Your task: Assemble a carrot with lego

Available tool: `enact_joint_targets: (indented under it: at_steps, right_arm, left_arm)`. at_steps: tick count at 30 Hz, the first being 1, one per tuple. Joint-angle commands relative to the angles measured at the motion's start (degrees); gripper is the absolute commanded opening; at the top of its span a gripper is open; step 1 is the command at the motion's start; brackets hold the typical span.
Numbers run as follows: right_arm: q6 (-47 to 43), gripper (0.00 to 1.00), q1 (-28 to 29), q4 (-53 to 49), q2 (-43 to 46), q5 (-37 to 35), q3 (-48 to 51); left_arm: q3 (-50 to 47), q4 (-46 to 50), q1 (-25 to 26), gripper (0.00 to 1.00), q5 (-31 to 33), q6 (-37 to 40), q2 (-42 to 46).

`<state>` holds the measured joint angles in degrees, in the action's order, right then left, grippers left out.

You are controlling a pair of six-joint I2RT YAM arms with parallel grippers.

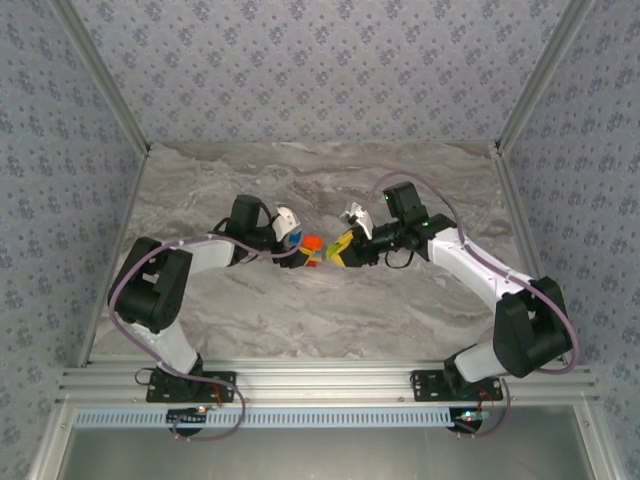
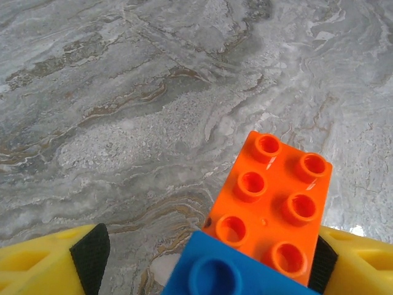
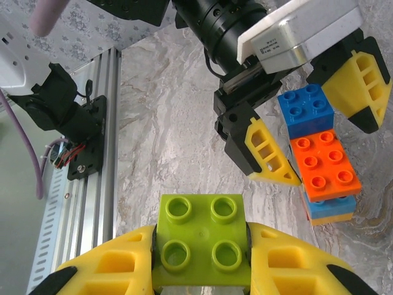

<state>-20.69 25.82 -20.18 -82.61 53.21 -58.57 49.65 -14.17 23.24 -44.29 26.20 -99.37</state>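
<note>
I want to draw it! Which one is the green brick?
Start at the marble table and find the right gripper near its middle. It is shut on the green brick: one lime square with four round studs, while the bricks facing it are orange and blue.

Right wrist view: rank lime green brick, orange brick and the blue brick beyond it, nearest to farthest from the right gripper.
1. lime green brick, held in the right gripper.
2. orange brick, ahead to the right.
3. blue brick, just beyond the orange.
</note>
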Motion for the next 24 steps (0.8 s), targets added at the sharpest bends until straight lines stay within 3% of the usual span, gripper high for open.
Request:
enact_joint_targets:
  at_steps: [1, 17, 24]
  right_arm:
    - [-1.0, 0.13, -0.7, -1.2, -1.0, 1.4, -1.8]
    - [-1.5, 0.12, -0.6, -1.3, -4.2, -0.4, -3.7]
    - [-5.7, 0.08, -0.5, 7.8, -5.9, -3.5, -0.6]
  left_arm:
    - [3.0, 3.8, -0.1, 0.81, -3.7, 3.0, -1.2]
    - [3.3, 7.8, 1.7, 0.59, -4.8, 4.0, -0.6]
    - [3.0, 8.1, 2.0, 0.53, -4.3, 4.0, -0.3]
